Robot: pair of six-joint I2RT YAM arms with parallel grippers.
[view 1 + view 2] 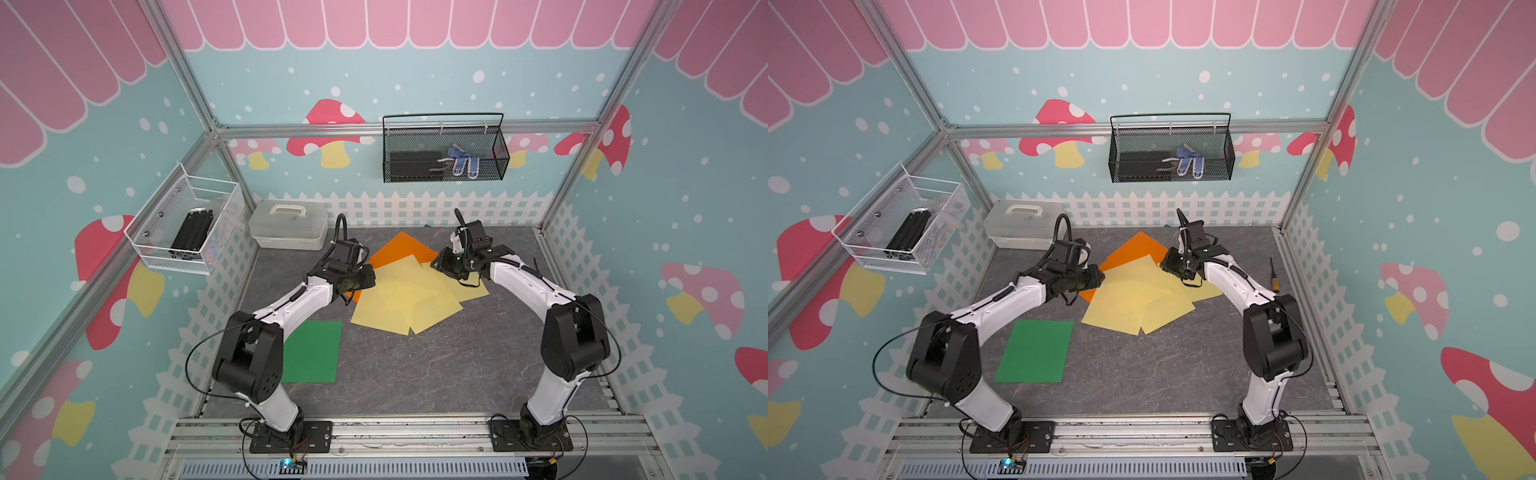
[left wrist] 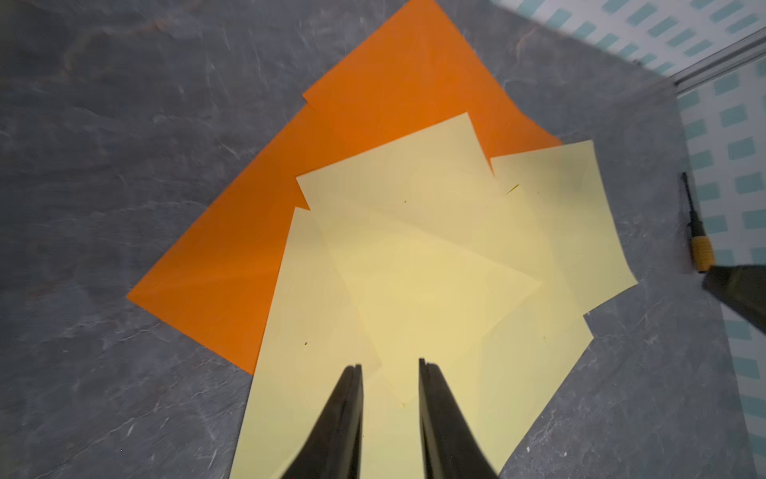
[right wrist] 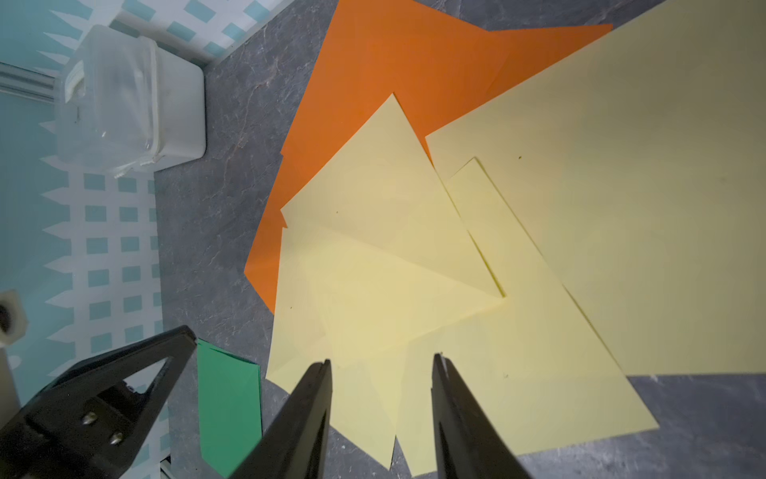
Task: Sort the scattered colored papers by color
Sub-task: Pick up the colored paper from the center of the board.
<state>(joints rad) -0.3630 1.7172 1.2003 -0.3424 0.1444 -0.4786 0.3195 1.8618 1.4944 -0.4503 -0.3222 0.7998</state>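
Observation:
Several pale yellow papers (image 1: 405,297) (image 1: 1138,297) lie overlapping in the middle of the grey table. Orange papers (image 1: 399,249) (image 2: 393,83) (image 3: 393,62) stick out from under them at the back and left. A green paper (image 1: 311,351) (image 1: 1036,351) (image 3: 228,398) lies flat at the front left, partly under the left arm. My left gripper (image 1: 370,277) (image 2: 389,365) hovers at the pile's left edge, open with a narrow gap and nothing in it. My right gripper (image 1: 438,262) (image 3: 381,361) is at the pile's back right, open and empty, above the yellow papers (image 3: 414,269).
A translucent lidded box (image 1: 289,224) stands at the back left corner. A screwdriver (image 1: 1276,278) (image 2: 700,244) lies by the right wall. A white wire basket (image 1: 187,224) hangs on the left wall and a black mesh basket (image 1: 444,149) on the back wall.

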